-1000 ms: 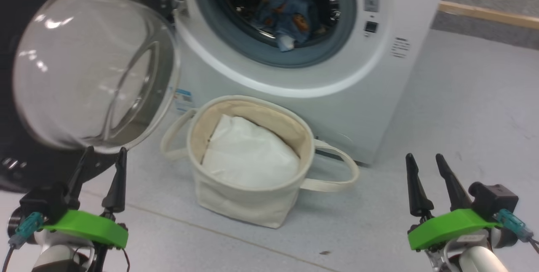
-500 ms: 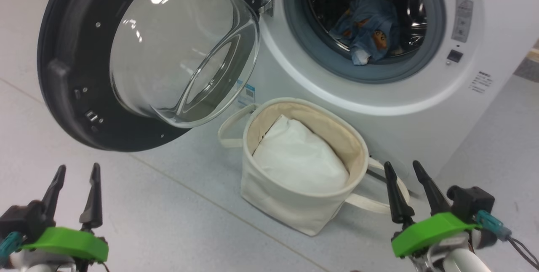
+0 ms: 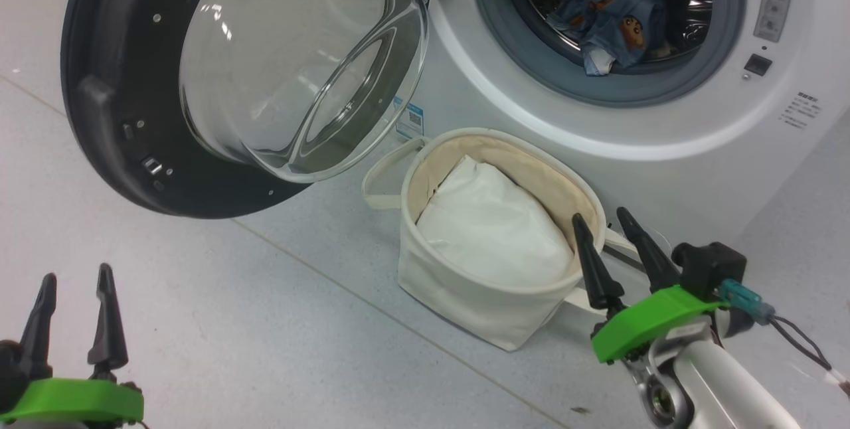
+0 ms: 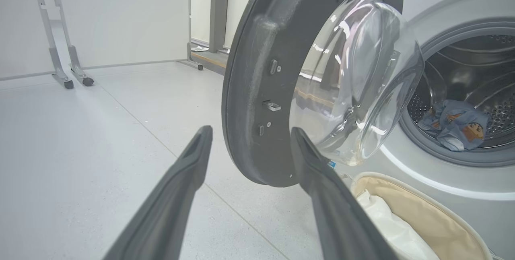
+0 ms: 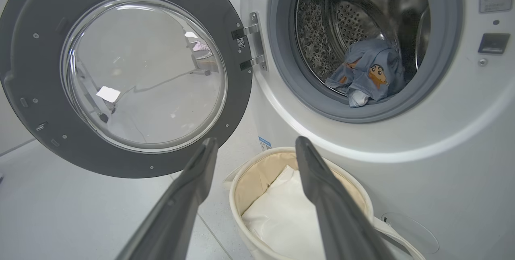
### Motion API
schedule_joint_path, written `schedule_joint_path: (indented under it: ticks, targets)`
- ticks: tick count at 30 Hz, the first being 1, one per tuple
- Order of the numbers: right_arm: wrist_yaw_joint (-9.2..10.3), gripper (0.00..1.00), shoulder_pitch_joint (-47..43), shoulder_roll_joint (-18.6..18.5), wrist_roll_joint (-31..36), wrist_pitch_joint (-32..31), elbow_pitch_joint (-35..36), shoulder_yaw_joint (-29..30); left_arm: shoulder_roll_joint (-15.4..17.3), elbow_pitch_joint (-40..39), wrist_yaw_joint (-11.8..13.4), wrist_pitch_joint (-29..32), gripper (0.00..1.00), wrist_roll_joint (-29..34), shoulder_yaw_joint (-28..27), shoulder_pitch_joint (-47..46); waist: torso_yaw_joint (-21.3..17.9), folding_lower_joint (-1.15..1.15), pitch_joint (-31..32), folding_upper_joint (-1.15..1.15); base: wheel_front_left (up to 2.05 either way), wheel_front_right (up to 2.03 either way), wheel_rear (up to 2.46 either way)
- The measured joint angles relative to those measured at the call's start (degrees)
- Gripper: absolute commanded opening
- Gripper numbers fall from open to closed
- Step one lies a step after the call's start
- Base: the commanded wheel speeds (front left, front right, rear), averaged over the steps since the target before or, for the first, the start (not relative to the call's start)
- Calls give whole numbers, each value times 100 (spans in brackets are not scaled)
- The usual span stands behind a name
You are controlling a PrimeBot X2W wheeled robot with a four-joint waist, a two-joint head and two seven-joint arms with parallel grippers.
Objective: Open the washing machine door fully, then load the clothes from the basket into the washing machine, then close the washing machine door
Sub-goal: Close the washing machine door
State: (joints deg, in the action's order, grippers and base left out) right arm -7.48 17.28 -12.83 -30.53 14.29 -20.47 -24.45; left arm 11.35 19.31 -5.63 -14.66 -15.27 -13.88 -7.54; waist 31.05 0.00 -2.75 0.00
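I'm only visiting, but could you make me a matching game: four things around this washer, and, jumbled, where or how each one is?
1. washing machine door
2. clothes
3. basket
4. white padding

a. lying in the drum
b. tucked inside the basket
c. swung open
d. standing on the floor before the washing machine

Pairs: 1-c, 2-a, 3-d, 4-b.

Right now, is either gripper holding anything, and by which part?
Nothing is held. The left gripper and right gripper both stand open and empty; the clothes lie inside the washing machine.
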Motion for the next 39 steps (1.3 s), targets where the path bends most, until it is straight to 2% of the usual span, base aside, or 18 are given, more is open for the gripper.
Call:
schedule_joint_path:
  ticks: [9, 20, 21, 22, 23, 31, 39]
  targets:
    - [0, 100, 159, -2, -143, 0, -111, -183, -74, -116, -53, 0, 100, 64, -181, 50, 9, 0, 8, 0, 0, 0, 0]
    - [0, 100, 151, -7, -143, 0, -111, -131, -108, -101, -116, 0, 100, 115, -200, 49, -12, 0, 52, 0, 0, 0, 0]
    - [0, 100, 150, -7, -143, 0, -111, -123, -109, -94, -144, 0, 63, 115, -199, 49, -14, 0, 58, 0, 0, 0, 0]
    - [0, 100, 148, -7, -143, 0, -111, -120, -109, -88, -145, 0, 7, 115, -196, 48, -15, 0, 65, 0, 0, 0, 0]
    - [0, 100, 145, -5, -143, 0, -111, -116, -109, -76, -145, 0, 0, 121, -193, 48, -16, 0, 74, 0, 0, 0, 0]
    - [0, 100, 108, -4, -158, 0, -99, -46, -64, -70, -147, 0, 0, 110, -174, 28, -35, 0, 156, 0, 0, 0, 0]
    - [0, 100, 8, -7, -158, 0, -71, 26, 57, 78, -152, 204, 0, -1032, -523, -620, -75, 0, 229, 0, 0, 0, 0]
